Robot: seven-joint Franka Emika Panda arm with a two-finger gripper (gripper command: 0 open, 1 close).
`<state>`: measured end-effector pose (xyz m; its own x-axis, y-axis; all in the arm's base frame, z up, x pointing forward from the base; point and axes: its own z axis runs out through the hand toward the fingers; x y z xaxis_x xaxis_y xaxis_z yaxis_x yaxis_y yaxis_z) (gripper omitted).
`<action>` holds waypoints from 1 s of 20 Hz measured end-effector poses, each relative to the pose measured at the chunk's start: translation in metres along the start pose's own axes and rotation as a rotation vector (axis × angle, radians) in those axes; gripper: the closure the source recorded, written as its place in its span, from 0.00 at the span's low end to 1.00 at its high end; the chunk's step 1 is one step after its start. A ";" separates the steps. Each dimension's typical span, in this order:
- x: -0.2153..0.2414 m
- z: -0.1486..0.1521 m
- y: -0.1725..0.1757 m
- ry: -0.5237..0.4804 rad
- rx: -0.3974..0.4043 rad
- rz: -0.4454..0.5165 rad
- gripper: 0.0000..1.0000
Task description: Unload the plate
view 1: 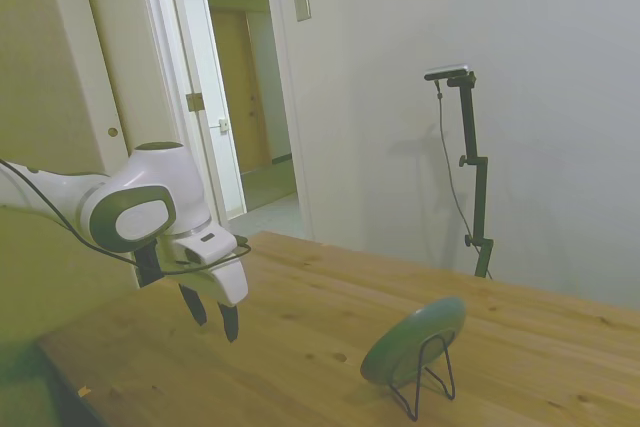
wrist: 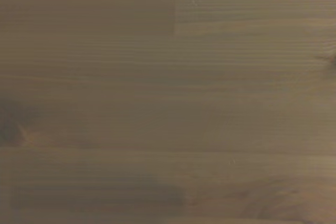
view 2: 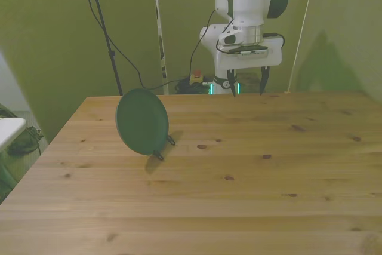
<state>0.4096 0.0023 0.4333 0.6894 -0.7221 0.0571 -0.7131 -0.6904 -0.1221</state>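
The dark grey-green plate [view 1: 415, 340] [view 2: 142, 121] stands tilted on edge in a thin black wire stand [view 1: 425, 379] [view 2: 163, 149], toward the front view's left. My gripper [view 1: 214, 320] [view 2: 246, 86] hangs open above the table's far edge, well away from the plate, toward the front view's right of it, with nothing between its fingers. The wrist view shows only blurred wooden planks, with no plate in it.
The wooden table [view 2: 239, 177] stretches bare around the stand. A white wall and an open doorway [view 1: 245, 97] lie behind the table in the side view. Cables [view 2: 203, 46] hang behind the arm's base.
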 end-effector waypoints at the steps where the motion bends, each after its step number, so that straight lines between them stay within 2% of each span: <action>1: 0.000 0.000 0.000 -0.001 0.000 0.000 0.00; 3: 0.006 -0.002 0.004 0.000 0.007 0.017 0.00; 5: 0.029 -0.021 0.014 0.026 0.031 0.064 0.00; 10: 0.099 -0.104 0.052 0.181 0.015 0.179 0.00; 13: 0.135 -0.143 0.072 0.266 -0.016 0.251 0.00; 16: 0.176 -0.156 0.096 0.313 -0.056 0.319 0.00; 20: 0.233 -0.149 0.127 0.318 -0.096 0.401 0.00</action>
<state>0.4609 -0.2605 0.5785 0.2974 -0.8980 0.3242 -0.9320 -0.3468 -0.1055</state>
